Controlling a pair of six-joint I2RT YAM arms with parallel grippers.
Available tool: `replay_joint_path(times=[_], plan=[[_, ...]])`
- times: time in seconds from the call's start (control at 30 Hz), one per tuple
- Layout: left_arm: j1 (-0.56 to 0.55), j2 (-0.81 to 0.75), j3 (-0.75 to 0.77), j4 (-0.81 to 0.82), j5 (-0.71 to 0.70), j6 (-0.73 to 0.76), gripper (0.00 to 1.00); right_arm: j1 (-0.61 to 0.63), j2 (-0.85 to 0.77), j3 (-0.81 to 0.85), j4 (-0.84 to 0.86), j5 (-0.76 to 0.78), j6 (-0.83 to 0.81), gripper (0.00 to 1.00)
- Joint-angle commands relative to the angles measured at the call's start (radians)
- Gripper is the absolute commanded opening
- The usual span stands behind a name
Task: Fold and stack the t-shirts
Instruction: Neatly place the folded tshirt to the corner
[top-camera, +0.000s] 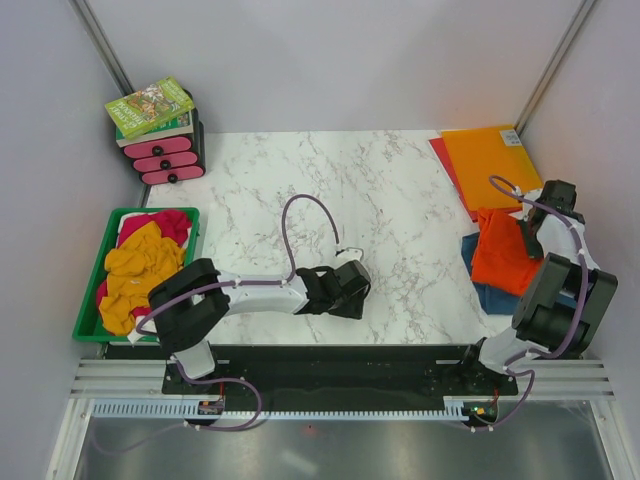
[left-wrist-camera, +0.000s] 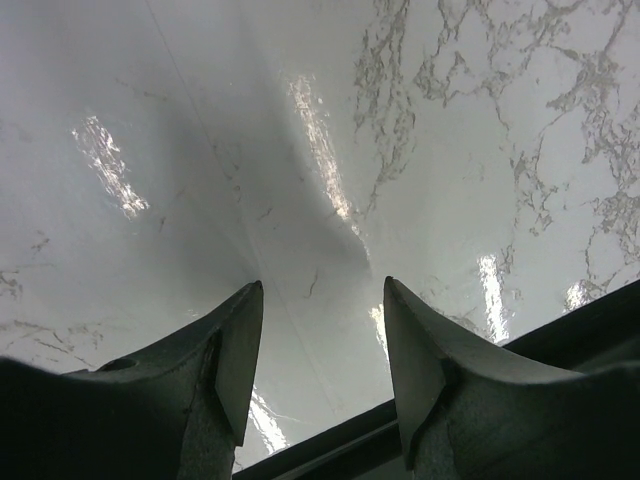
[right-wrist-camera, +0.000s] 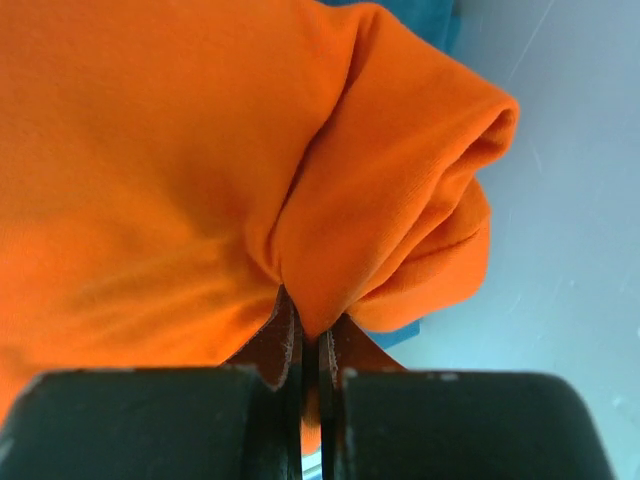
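Observation:
A bright orange t-shirt (top-camera: 503, 252) lies bunched on a folded teal-blue t-shirt (top-camera: 492, 296) at the table's right edge. My right gripper (top-camera: 528, 236) is shut on a pinched fold of the orange t-shirt (right-wrist-camera: 200, 160); the cloth runs between the jaws, and a strip of teal-blue t-shirt (right-wrist-camera: 400, 335) shows under it. My left gripper (top-camera: 352, 277) hovers low over bare marble near the table's front middle. In the left wrist view the left gripper (left-wrist-camera: 322, 290) stands open with nothing between its fingers. More t-shirts, mustard-yellow (top-camera: 138, 275) and magenta (top-camera: 168, 224), lie heaped in a green bin (top-camera: 100, 262).
Flat orange and red folders (top-camera: 485, 160) lie at the back right. A pink drawer unit (top-camera: 165, 152) with a book (top-camera: 150, 106) on top stands at the back left. Grey walls enclose the marble table (top-camera: 390, 190). The black base rail (top-camera: 340, 360) runs along the front.

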Motion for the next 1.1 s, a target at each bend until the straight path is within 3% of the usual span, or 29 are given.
replay_joint_path(times=[0.0,0.23,0.57,0.7,0.83,0.97,1.07], plan=[[-0.01,0.027,0.032,-0.002,0.009,-0.017,0.59,-0.005,0.027,-0.012,0.115,0.045,-0.032,0.0],[-0.02,0.05,0.055,-0.009,0.012,-0.014,0.59,-0.007,0.064,-0.044,0.232,0.117,-0.087,0.0],[-0.03,0.072,0.069,-0.012,0.019,-0.013,0.59,-0.007,-0.114,-0.02,0.135,-0.063,-0.119,0.0],[-0.036,0.084,0.084,-0.017,0.023,-0.008,0.58,-0.002,-0.154,0.046,-0.013,-0.165,-0.093,0.0],[-0.039,0.076,0.084,-0.025,0.009,-0.019,0.58,0.033,-0.192,0.171,-0.226,-0.403,-0.046,0.0],[-0.039,0.035,0.064,-0.032,-0.031,-0.04,0.58,0.171,-0.255,0.256,-0.374,-0.549,0.055,0.0],[-0.039,0.003,0.046,-0.032,-0.05,-0.049,0.59,0.281,-0.271,0.359,-0.434,-0.576,0.153,0.0]])
